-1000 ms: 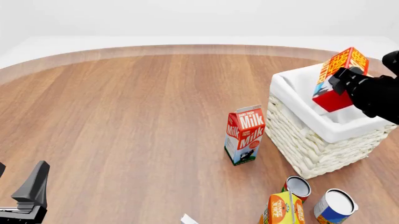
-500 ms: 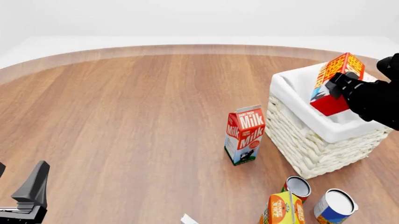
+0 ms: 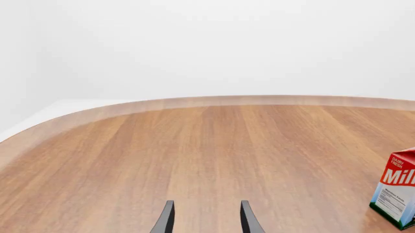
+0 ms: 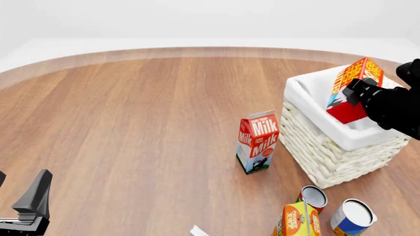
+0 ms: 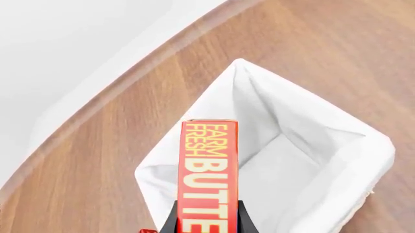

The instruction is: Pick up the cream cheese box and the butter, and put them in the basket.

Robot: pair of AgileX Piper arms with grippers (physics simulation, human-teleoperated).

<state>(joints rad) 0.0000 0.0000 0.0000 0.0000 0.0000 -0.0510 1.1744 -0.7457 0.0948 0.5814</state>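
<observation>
White walls close off a round wooden table (image 4: 131, 123) whose far edge curves across the scene. On its right side stands the basket (image 4: 328, 147), with the right gripper (image 4: 359, 88) above its open mouth, clenched on the butter (image 4: 351, 86). That box tilts steeply, its lower red end already below the cloth rim, likely so it can slide into the lining without catching the wall. In the right wrist view the butter (image 5: 207, 179) sits squarely between the black fingers (image 5: 170, 224), reaching away from the gripper over the white interior of the basket (image 5: 337, 145).

At the near left, the left gripper (image 3: 205, 218) hangs released and idle, with nothing between its fingers. A white corner at the near edge, likely the cream cheese box (image 4: 198, 230), lies between the two arms, well apart from the left gripper (image 4: 29, 204). A milk carton (image 4: 257, 142) stands just left of the basket.
</observation>
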